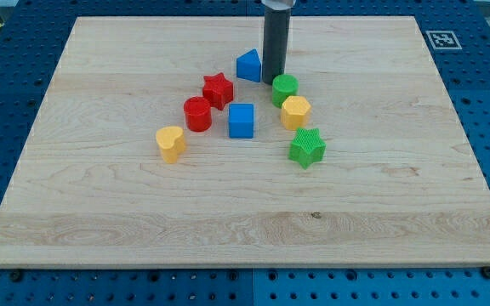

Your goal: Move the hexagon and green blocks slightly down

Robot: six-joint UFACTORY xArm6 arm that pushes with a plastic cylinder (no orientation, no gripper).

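A yellow hexagon block sits near the board's middle. A green cylinder touches it from the view's top. A green star block lies just below the hexagon. My tip stands at the green cylinder's upper left edge, between it and a blue triangular block.
A red star, a red cylinder, a blue cube and a yellow heart block lie to the view's left of the hexagon. The wooden board ends in blue pegboard on all sides.
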